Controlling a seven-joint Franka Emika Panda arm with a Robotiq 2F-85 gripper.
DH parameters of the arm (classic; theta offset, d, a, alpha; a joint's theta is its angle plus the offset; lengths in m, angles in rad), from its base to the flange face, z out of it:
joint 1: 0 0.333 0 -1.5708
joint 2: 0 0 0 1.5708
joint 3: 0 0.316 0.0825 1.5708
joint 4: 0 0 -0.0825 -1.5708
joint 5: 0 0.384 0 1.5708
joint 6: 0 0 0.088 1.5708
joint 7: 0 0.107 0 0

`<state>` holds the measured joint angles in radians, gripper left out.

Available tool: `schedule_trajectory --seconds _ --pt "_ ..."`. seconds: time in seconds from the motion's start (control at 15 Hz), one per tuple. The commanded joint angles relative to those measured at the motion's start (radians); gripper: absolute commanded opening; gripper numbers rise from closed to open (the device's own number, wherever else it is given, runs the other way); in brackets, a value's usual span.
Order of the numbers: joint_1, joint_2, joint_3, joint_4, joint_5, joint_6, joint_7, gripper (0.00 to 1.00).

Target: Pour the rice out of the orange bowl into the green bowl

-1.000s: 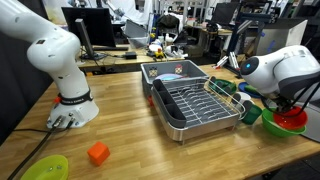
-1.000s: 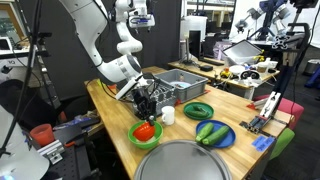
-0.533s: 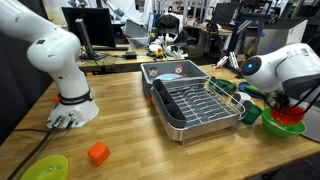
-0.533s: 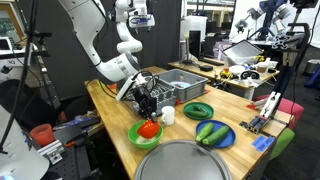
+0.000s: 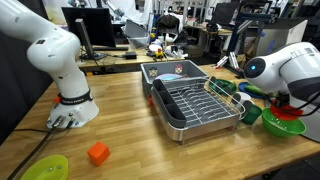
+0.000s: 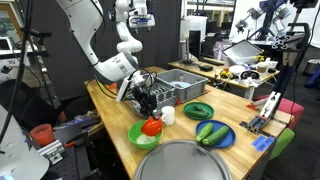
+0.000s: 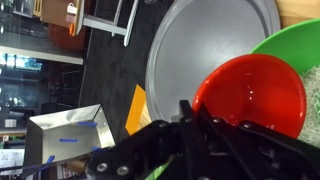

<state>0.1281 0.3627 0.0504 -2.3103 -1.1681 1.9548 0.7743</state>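
One small round red-orange plastic bowl, glossy; clenched by its rim in the black claw, jaws closed hard on the edge at the bowl's nine o'clock in the wrist view.

Position: raised over the wide round bright green plastic bowl, which stands on the wooden desk; in the wrist view the green bowl's rim shows at one o'clock of the orange bowl, and a large round grey metal pan lies at eleven o'clock.

Change over the last second: in an exterior view the orange bowl sat low inside the green one; it now stands higher, clear of the green bowl's floor; the claw has stayed clenched throughout; the green bowl has not moved.

Contents: the orange bowl's inside reads bare and shiny; a pale speckled patch, probably the rice, shows at the far three o'clock edge of the wrist view, seemingly inside the green bowl.

Meaning for the task: the pour looks done or nearly so; the lift reads as a withdrawal; setting the orange bowl down on the desk appears to be what remains.
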Motion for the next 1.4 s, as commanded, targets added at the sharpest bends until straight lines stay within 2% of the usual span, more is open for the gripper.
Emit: schedule_trajectory --seconds 0.0,0.33,0.73,0.8,0.87,1.33 --pt "-0.026 -0.083 0.006 -0.07 -0.02 0.06 0.013 0.02" --pt "-0.096 -0.177 -0.03 -0.135 -0.014 0.224 0.002 0.02" --pt "-0.183 -0.16 -0.1 -0.09 0.053 0.449 -0.082 0.02" --pt "-0.183 -0.153 -0.105 -0.077 0.078 0.439 -0.101 0.02" --pt "-0.165 -0.166 -0.108 -0.094 0.038 0.412 -0.059 0.08" --pt "-0.166 -0.161 -0.111 -0.083 0.065 0.416 -0.078 0.08"
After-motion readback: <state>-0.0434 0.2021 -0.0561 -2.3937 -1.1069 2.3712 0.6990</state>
